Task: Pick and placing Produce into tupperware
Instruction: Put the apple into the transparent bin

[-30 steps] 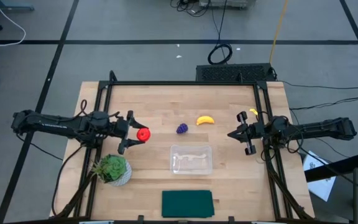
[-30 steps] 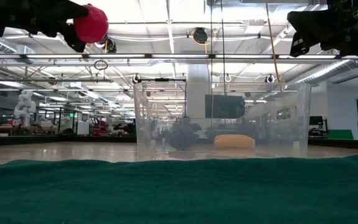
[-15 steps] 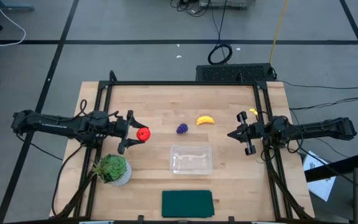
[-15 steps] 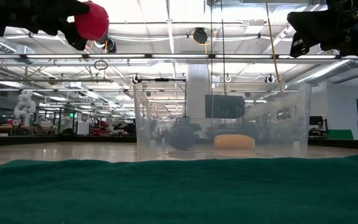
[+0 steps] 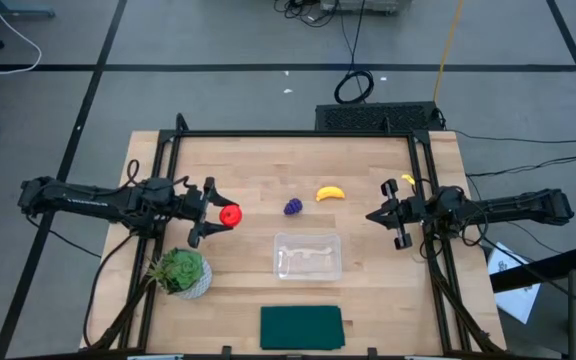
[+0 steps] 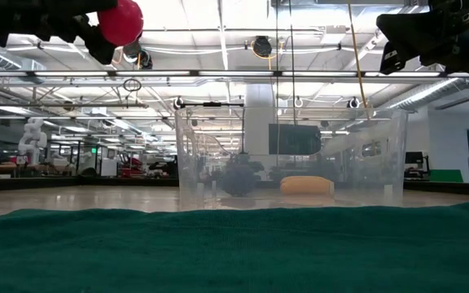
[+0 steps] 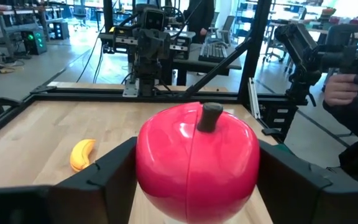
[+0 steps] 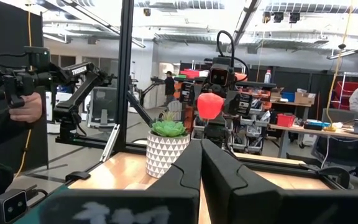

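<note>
My left gripper (image 5: 220, 214) hovers over the table's left half, shut on the round red fruit (image 5: 231, 214), which shows high above the tabletop in the low view (image 6: 120, 21). The purple grape bunch (image 5: 293, 207) and the yellow banana (image 5: 330, 193) lie on the wood beyond the clear tupperware (image 5: 308, 256). The tupperware stands on its base near the table's middle with nothing in it. My right gripper (image 5: 394, 225) waits, shut, raised over the table's right side. My left gripper pinches the red fruit between its two fingers (image 7: 114, 174), one on each side of its round body (image 7: 146, 163). The fingers come in level from the table's left. The fruit sits upright with its dark stem (image 7: 211, 116) on top, lifted clear of the table.
A leafy plant in a white pot (image 5: 180, 271) stands near the left gripper, toward the near edge. A dark green cloth (image 5: 301, 327) lies at the near edge in front of the tupperware. Black frame rails (image 5: 293, 134) border the table. A person's hand (image 7: 344, 87) shows beyond the table.
My left gripper has risen a little, carrying the red fruit slightly higher. Nothing else has moved.
</note>
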